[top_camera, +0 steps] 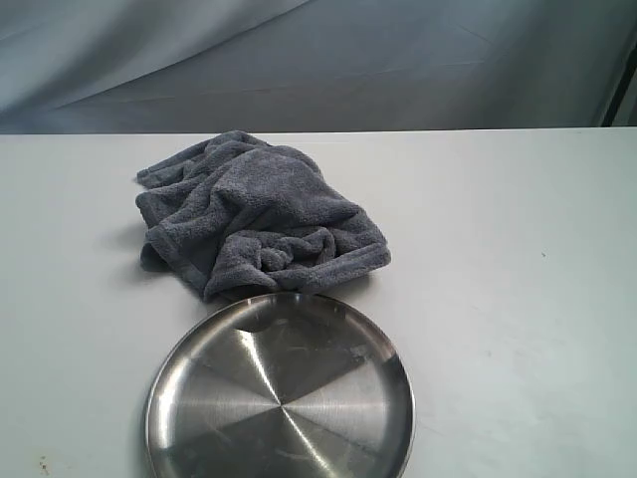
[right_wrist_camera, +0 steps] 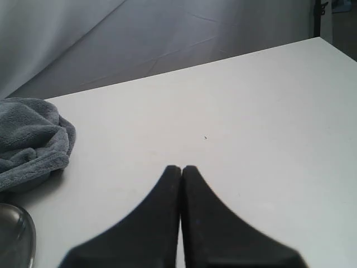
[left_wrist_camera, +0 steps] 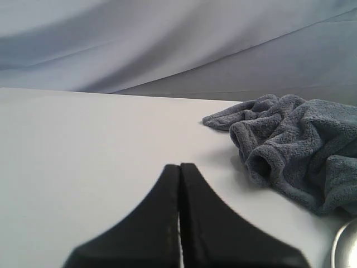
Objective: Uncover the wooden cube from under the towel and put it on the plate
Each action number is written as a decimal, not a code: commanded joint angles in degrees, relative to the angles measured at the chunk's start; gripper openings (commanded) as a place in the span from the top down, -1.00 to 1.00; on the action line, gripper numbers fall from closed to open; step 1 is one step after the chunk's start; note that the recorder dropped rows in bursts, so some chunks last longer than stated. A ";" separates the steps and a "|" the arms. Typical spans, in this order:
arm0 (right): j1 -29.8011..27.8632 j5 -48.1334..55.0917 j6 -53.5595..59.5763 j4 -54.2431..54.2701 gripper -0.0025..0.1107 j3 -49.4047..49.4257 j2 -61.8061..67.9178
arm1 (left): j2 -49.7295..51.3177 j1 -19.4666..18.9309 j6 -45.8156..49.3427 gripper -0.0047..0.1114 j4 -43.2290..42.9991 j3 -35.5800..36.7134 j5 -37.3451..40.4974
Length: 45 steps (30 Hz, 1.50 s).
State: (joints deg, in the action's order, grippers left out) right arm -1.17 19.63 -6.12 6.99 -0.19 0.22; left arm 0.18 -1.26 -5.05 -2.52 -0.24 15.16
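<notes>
A dark grey fluffy towel (top_camera: 254, 214) lies bunched in a heap on the white table, just behind the round shiny steel plate (top_camera: 373, 418) at the front. The wooden cube is hidden. Neither arm shows in the exterior view. In the left wrist view my left gripper (left_wrist_camera: 179, 166) is shut with nothing in it, hanging over bare table with the towel (left_wrist_camera: 295, 148) off to one side and a sliver of the plate (left_wrist_camera: 347, 248) at the frame's corner. My right gripper (right_wrist_camera: 181, 167) is shut and empty too, with the towel (right_wrist_camera: 30, 139) and the plate's rim (right_wrist_camera: 17, 237) off to its side.
The white table (top_camera: 518, 299) ends at a back edge against a grey cloth backdrop (top_camera: 318, 60). A dark stand (top_camera: 625, 95) shows at the far right behind the table.
</notes>
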 commanded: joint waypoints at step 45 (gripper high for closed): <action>-0.18 -25.46 0.03 0.15 0.96 0.19 -0.22 | -0.18 -0.05 -0.07 0.92 0.48 0.24 -0.11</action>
State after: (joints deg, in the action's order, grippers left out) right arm -1.17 -4.83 -6.12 6.99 -0.19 0.22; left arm 0.18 -1.26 -5.05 -2.52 -0.24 15.16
